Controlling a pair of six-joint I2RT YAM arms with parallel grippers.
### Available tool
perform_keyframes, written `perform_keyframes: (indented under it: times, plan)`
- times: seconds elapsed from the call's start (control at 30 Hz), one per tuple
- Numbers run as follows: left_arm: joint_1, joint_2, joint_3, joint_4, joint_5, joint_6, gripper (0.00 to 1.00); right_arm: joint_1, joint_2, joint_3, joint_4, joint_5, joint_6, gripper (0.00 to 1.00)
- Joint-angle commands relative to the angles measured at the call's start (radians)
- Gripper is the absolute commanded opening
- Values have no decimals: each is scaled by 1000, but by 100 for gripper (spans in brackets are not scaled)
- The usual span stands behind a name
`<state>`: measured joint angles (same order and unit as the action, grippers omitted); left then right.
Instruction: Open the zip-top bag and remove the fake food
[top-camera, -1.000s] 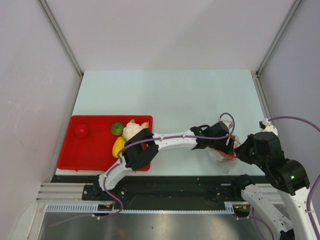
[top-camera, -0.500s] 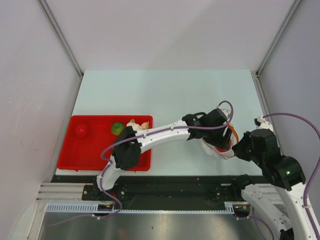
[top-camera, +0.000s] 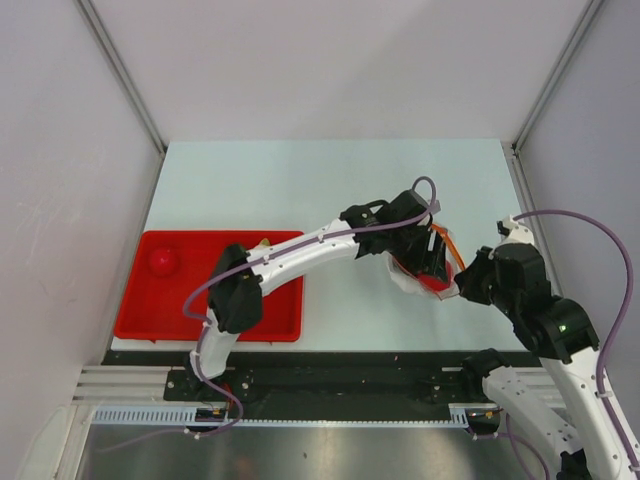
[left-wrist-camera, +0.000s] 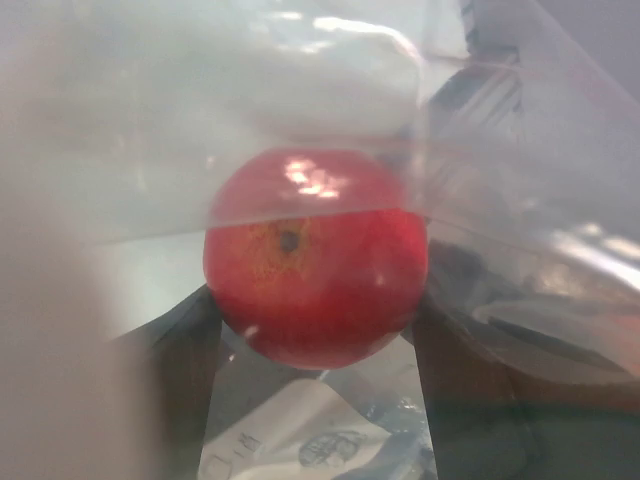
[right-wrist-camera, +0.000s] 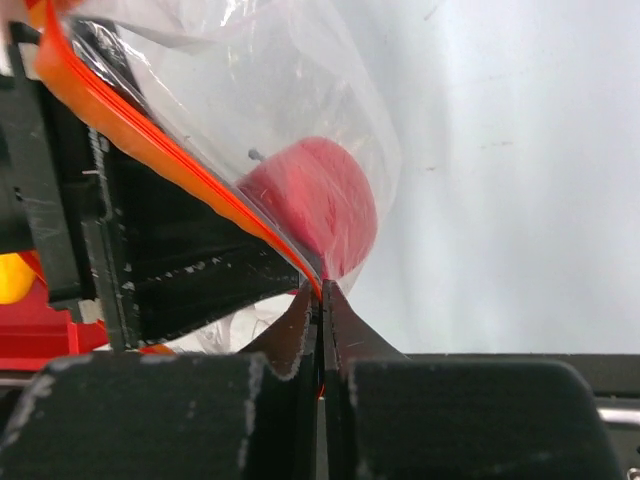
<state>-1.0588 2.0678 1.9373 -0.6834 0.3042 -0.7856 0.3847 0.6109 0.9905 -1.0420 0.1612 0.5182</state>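
Note:
The zip-top bag (top-camera: 405, 278) hangs clear and crinkly above the table between both grippers. My right gripper (top-camera: 458, 290) is shut on its red zip strip (right-wrist-camera: 150, 130), jaws pressed together on the edge (right-wrist-camera: 322, 290). My left gripper (top-camera: 420, 262) reaches into the bag's mouth. In the left wrist view its two dark fingers (left-wrist-camera: 180, 350) press on both sides of a red ball (left-wrist-camera: 315, 260) at their tips, with plastic over the ball's upper half. The same ball shows through the bag in the right wrist view (right-wrist-camera: 320, 200). Other fake food lies on the tray, mostly hidden by the left arm.
A red flat tray (top-camera: 150, 310) sits at the near left with another red ball (top-camera: 160, 262) in it. The left arm stretches across the tray's right side. Metal rails and white walls border the table (top-camera: 330, 180).
The left arm has moved slightly left and away from me, now covering the green, yellow and whitish pieces on the tray. The bag and right gripper have shifted towards the far side.

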Motion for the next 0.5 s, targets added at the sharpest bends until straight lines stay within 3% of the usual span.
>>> perform_keyframes:
  times: [0.0, 0.47]
  plan:
    - [40, -84, 106, -18, -36, 40, 0, 2, -13, 7, 3, 24, -15, 0]
    - [-59, -87, 23, -166, -195, 186, 0, -30, 122, 142, 106, 103, -40, 0]
